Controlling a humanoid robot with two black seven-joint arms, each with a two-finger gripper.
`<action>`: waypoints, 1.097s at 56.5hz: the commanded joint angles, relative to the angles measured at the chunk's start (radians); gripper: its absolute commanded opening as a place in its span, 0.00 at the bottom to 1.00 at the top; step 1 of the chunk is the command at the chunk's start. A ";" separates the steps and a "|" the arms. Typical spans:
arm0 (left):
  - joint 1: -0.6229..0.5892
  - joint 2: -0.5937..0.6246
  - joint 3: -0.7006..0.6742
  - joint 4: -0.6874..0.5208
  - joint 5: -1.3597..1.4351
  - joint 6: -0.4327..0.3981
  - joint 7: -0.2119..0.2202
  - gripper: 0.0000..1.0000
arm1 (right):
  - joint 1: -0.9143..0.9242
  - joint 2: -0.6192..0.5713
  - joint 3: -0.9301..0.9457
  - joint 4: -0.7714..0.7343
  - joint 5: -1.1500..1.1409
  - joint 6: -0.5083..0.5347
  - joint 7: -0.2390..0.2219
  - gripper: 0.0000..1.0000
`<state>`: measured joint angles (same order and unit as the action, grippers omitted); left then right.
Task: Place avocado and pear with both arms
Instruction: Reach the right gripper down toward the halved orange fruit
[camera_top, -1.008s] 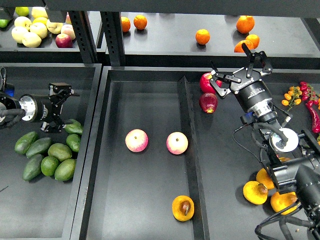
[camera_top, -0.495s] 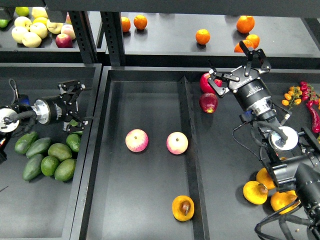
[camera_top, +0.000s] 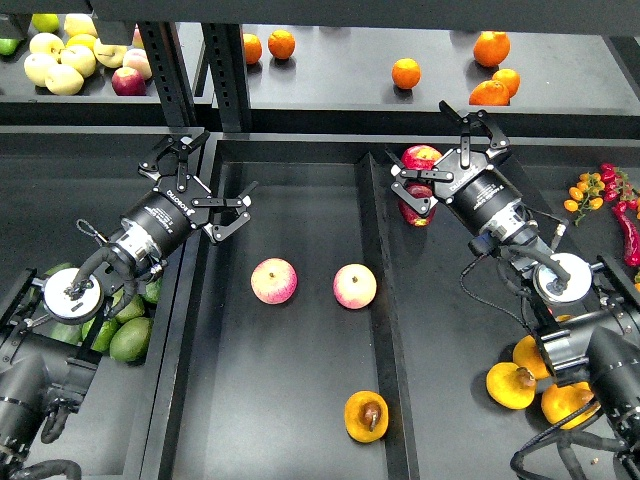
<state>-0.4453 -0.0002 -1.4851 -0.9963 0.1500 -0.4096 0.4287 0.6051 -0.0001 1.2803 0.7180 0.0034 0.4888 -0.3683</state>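
Grippers first: the left gripper (camera_top: 205, 185) is spread wide with nothing between its fingers, poised over the rim that separates the left tray (camera_top: 100, 420) from the centre tray (camera_top: 290, 420), its arm running down and left toward the view's edge. The right gripper (camera_top: 447, 150) is likewise released and empty, hanging above the divider (camera_top: 385, 330) end of the centre tray, just beside two red apples (camera_top: 418, 180) that sit near the tray's far rim (one partly behind the fingers). No avocado is held; the avocados (camera_top: 130, 338) lie in a heap in the left tray, largely hidden under the left arm, with only a few dark-green ends showing. One pear (camera_top: 366, 415), a whole orange-yellow fruit with its brown stem end showing, rests on the centre tray floor close to the divider, near the front edge, well apart from both grippers. More pears lie in a cluster at the right, beside the right arm's lower links. Two pink-yellow apples (camera_top: 273, 281) sit side by side but apart in the middle of the centre tray, between the two grippers and nearer the viewer. Oranges (camera_top: 405, 73) are scattered on the back shelf, pale yellow fruits (camera_top: 55, 65) are piled at its far left, and red peppers (camera_top: 620, 205) lie at the right edge.
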 joint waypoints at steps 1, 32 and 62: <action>0.002 0.000 -0.009 0.002 -0.004 0.000 -0.001 0.99 | 0.031 0.000 -0.102 0.000 0.000 0.000 -0.066 1.00; 0.003 0.000 -0.011 0.005 -0.006 -0.014 0.001 0.99 | 0.259 -0.290 -0.837 0.055 0.007 0.000 -0.120 1.00; 0.030 0.000 -0.006 0.005 -0.006 -0.020 0.002 0.99 | 0.189 -0.247 -1.007 0.046 -0.100 0.000 -0.120 1.00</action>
<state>-0.4160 0.0000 -1.4932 -0.9923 0.1441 -0.4294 0.4300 0.8041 -0.2509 0.2756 0.7691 -0.0674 0.4888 -0.4889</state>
